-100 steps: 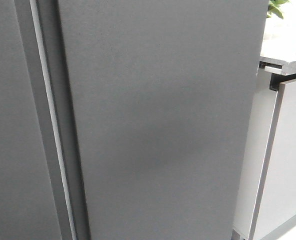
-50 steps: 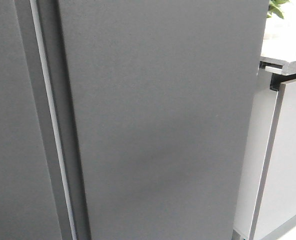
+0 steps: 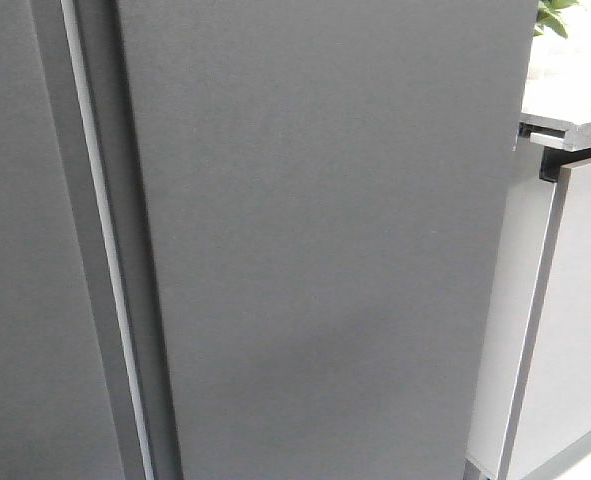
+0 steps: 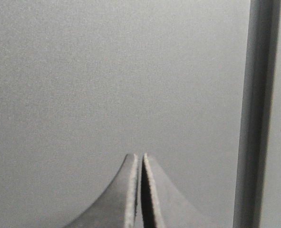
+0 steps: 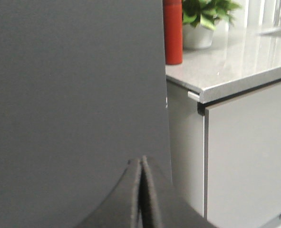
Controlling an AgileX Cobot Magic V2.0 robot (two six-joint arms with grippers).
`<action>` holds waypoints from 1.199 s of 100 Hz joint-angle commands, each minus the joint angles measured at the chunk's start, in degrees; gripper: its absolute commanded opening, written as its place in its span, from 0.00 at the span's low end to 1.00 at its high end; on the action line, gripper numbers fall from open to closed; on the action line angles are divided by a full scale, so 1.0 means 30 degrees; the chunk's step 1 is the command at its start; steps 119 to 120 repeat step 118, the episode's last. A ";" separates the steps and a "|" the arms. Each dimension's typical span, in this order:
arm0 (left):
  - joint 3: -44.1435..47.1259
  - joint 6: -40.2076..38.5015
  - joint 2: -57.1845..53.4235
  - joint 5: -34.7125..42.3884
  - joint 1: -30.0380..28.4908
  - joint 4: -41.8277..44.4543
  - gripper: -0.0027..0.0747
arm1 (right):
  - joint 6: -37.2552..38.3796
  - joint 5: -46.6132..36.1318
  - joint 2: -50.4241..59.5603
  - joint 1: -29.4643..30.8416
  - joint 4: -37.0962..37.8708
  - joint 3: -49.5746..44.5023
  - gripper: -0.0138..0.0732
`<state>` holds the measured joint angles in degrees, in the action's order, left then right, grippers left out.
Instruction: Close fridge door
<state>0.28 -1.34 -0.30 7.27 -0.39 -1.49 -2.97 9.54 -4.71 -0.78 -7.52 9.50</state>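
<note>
Fridge door [image 3: 325,240] fills my view, so with left gripper [image 4: 139,159] and right gripper [image 5: 141,164] both clenched empty, I judge a flat, steady push best.

fridge door [image 3: 325,240]: matte dark grey, plain and unpatterned; a paler grey strip is seen along its left edge
left gripper [image 4: 139,159]: fingers are shown in mid grey, with lighter inner faces
right gripper [image 5: 141,164]: fingers are shown in near-black
countertop [image 5: 235,61]: pale grey, finely speckled, glossy
cabinet door [image 5: 247,156]: pale grey, plain
bottle [image 5: 172,31]: solid red
potted plant [image 5: 202,19]: green leaves are held in a light grey pot
</note>
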 commanded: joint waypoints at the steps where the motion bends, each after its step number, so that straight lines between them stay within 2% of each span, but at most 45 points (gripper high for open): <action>1: 0.0671 -0.0037 -0.0188 0.1390 -0.0012 -0.0077 0.01 | -0.0149 -0.2891 0.0814 -0.0059 0.0207 -0.1081 0.11; 15: 0.0671 -0.0037 -0.0188 0.1390 -0.0012 -0.0077 0.01 | -0.0149 -0.3848 0.1951 -0.0059 -0.0075 -0.3095 0.11; 21: 0.0671 -0.0037 -0.0188 0.1390 -0.0012 -0.0077 0.01 | -0.0149 -0.5116 0.2170 -0.0059 -0.0124 -0.3945 0.11; 25: 0.0671 -0.0037 -0.0188 0.1390 -0.0012 -0.0077 0.01 | -0.0149 -0.4476 0.2170 -0.0059 -0.0311 -0.3811 0.11; 120: 0.0671 -0.0037 -0.0188 0.1390 -0.0012 -0.0077 0.01 | -0.0149 -0.4807 0.2170 -0.0059 -0.0366 -0.3851 0.11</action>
